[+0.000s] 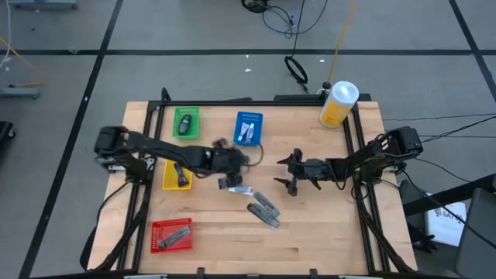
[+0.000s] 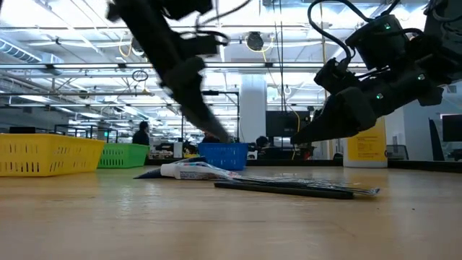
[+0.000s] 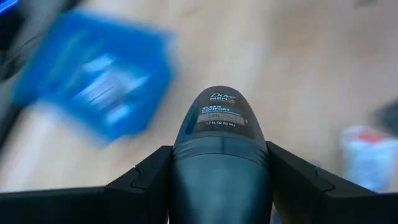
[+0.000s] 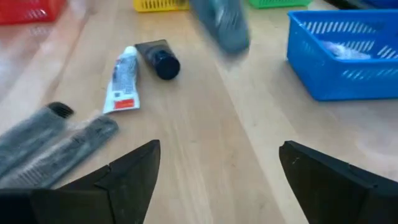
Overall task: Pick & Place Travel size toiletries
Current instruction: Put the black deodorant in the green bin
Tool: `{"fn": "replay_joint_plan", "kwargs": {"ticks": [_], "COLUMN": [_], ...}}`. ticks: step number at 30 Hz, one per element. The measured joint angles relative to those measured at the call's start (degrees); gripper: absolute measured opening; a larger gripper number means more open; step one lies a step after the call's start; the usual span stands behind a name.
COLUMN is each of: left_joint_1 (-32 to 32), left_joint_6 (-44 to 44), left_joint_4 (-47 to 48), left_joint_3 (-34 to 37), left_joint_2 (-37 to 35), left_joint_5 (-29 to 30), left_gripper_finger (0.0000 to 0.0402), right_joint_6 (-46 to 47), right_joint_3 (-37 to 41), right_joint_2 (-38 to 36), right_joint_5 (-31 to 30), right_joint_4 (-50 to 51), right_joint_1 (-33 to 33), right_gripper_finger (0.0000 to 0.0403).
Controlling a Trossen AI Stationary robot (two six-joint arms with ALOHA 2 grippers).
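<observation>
We see both arms coming down from above over the wooden table (image 2: 216, 224). Left arm (image 2: 173, 65) slants down toward the blue tray (image 2: 222, 154), its tip lost against it, fingers not readable. Right gripper (image 2: 299, 137) hangs above the flat grey packets (image 2: 296, 188), clear of them, nothing visibly held. Whitish tube (image 2: 191, 170) lies just below the left arm's tip. Yellow tray (image 2: 47, 155) and green tray (image 2: 123, 154) sit beyond that arm. Yellow canister (image 2: 367, 148) behind the right gripper. Person (image 2: 142, 133) in the room behind.
</observation>
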State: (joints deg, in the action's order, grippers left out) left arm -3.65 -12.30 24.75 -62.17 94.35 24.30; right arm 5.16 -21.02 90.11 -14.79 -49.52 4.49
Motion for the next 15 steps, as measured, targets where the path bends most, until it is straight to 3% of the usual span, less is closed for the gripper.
{"fn": "replay_joint_plan", "kwargs": {"ticks": [4, 8, 11, 15], "left_joint_1": [2.6, 10.4, 19.5, 32.6], "left_joint_6": [-14.7, -24.7, -25.0, -18.8], "left_joint_4": [19.2, 33.9, 38.5, 36.4], "left_joint_3": [0.0, 0.0, 0.0, 0.8], "left_joint_2": [-8.1, -13.5, -14.6, -14.5], "left_joint_5": [8.5, 9.1, 7.1, -0.8], "left_gripper_finger": [0.0215, 0.0207, 0.0204, 0.0209], "right_joint_6": [-2.0, -1.9, -2.0, -1.8], "right_joint_3": [0.0, 0.0, 0.0, 0.0], "right_joint_2": [0.0, 0.0, 0.0, 0.0], "right_joint_5": [-0.4, -0.2, -0.2, -0.2], "right_joint_4": [-0.5, -0.8, -0.8, -0.8], "right_joint_1": [0.0, 0.0, 0.0, 0.1], "right_gripper_finger": [0.0317, 0.0310, 0.0309, 0.0309]}}
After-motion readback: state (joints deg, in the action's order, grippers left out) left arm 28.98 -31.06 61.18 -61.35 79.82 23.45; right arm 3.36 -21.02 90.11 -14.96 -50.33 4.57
